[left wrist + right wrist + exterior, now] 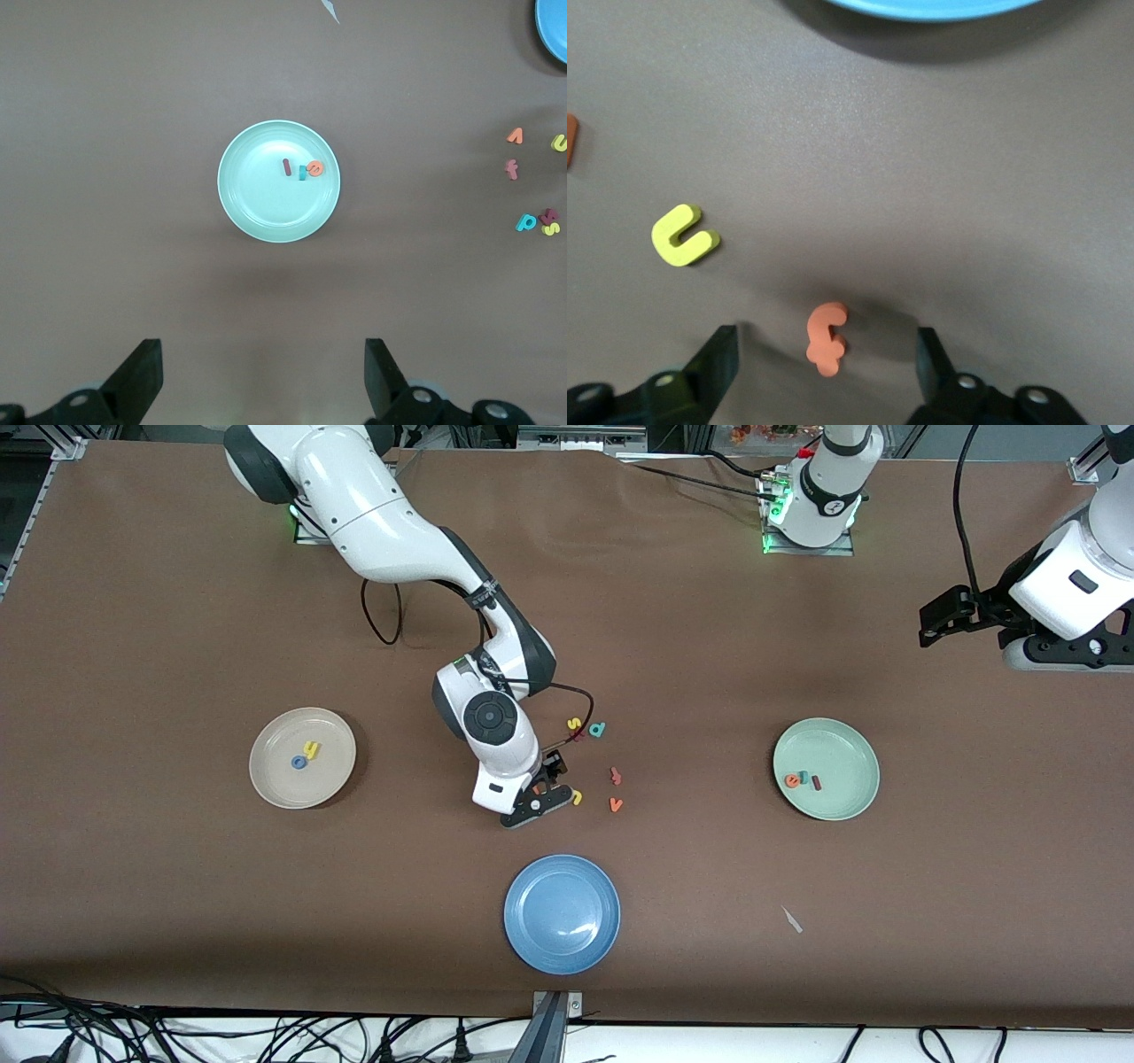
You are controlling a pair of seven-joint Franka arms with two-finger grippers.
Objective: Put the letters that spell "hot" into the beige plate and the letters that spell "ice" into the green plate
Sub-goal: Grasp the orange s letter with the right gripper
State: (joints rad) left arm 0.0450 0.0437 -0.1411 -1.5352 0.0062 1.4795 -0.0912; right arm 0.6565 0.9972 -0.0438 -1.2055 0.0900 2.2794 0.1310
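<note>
A: Start at the right arm's end of the surface [133, 868]. What's in the beige plate [266, 779]?

B: Two letters: the yellow h [310, 749] and the blue o [299, 762], touching or nearly so. The t is missing, so "hot" is two thirds done.

A: And where's the t?

B: On the surface in the middle, under the right tool [542, 790]. In the right wrist view the orange t [827, 337] lies flat between the two fingers, which stand apart on either side of it and do not appear to touch it yet. I'd judge the grasp is about to happen, not made.

A: Anything close enough to get in the way?

B: A yellow u [683, 235] lies just beside it, clear of the fingers. A few other spare letters sit scattered nearby, and the blue plate [562, 913] is empty, nearer the front camera.

A: The green plate [850, 755]?

B: It holds the orange e [791, 781], the teal c [803, 778] and the dark red i [816, 782] in a row, though the c is small and partly hard to read. "Ice" looks finished.

A: The left arm?

B: Waiting. The left tool [264, 376] hangs high over the surface near the green plate, fingers wide apart, holding nothing.
</note>
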